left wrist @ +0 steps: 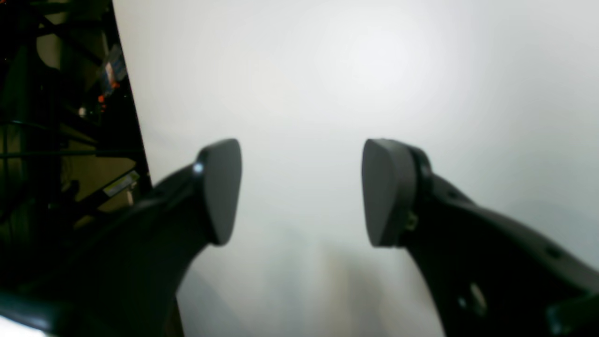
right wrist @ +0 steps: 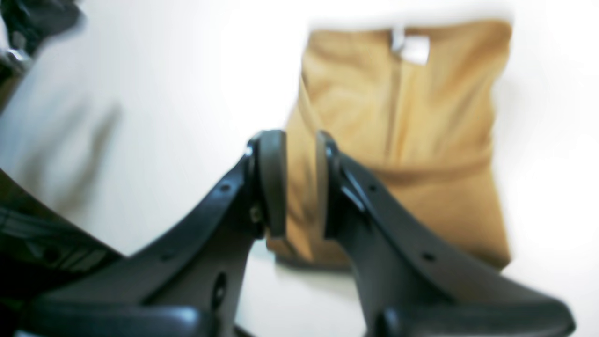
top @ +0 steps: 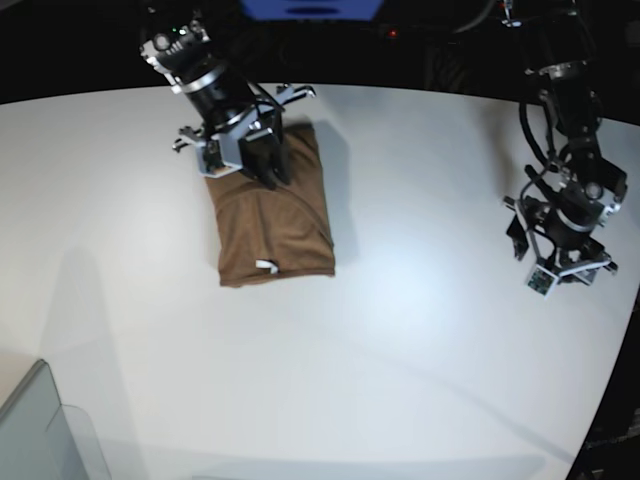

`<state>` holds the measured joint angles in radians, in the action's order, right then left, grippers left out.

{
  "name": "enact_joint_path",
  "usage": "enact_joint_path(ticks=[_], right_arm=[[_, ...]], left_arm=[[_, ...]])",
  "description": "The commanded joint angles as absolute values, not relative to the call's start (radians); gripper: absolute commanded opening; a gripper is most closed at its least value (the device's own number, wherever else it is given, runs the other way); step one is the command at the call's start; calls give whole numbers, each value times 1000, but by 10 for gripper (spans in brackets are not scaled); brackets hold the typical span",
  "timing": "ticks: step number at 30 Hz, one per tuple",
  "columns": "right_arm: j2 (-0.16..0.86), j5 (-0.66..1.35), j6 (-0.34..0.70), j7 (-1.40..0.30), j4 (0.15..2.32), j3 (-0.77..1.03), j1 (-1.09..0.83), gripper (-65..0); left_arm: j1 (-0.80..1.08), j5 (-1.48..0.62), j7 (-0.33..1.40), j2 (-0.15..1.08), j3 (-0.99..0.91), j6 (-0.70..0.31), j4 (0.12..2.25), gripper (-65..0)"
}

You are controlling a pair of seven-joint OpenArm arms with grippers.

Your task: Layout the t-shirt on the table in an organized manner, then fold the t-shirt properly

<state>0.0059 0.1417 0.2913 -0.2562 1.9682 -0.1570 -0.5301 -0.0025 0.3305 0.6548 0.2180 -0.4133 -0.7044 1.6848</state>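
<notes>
One gripper [right wrist: 295,182], the right, hovers over the folded t-shirt [top: 275,215] near the table's [top: 420,330] far edge, while the left gripper [left wrist: 302,192] hangs spread by the right edge.

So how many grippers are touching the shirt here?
0. The right gripper hovers over the shirt's far edge, jaws nearly closed. The left gripper hangs open over bare table.
</notes>
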Motion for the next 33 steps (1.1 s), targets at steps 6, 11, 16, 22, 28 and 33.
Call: enact_joint_path(ticks=[6, 11, 16, 22, 28, 33], right_arm=[[21, 147, 292, -249, 1871, -41, -446, -550], [21, 147, 292, -242, 1782, 27, -429, -552], [16, 147, 292, -240, 1727, 48, -437, -553], [13, 147, 292, -213, 1765, 58, -483, -553], [-31, 147, 292, -97, 1870, 133, -544, -550], [-48, 147, 292, -93, 1771, 182, -518, -550]], left_arm=[[19, 325, 641, 228, -420, -698, 1730, -255], [48, 325, 641, 228, -420, -698, 1750, -255], [73, 326, 641, 228, -420, -698, 1753, -256], [110, 326, 641, 228, -421, -698, 1774, -256], [130, 320, 641, 174, -541, -698, 1814, -256], [153, 320, 642, 116, -674, -698, 1827, -257]])
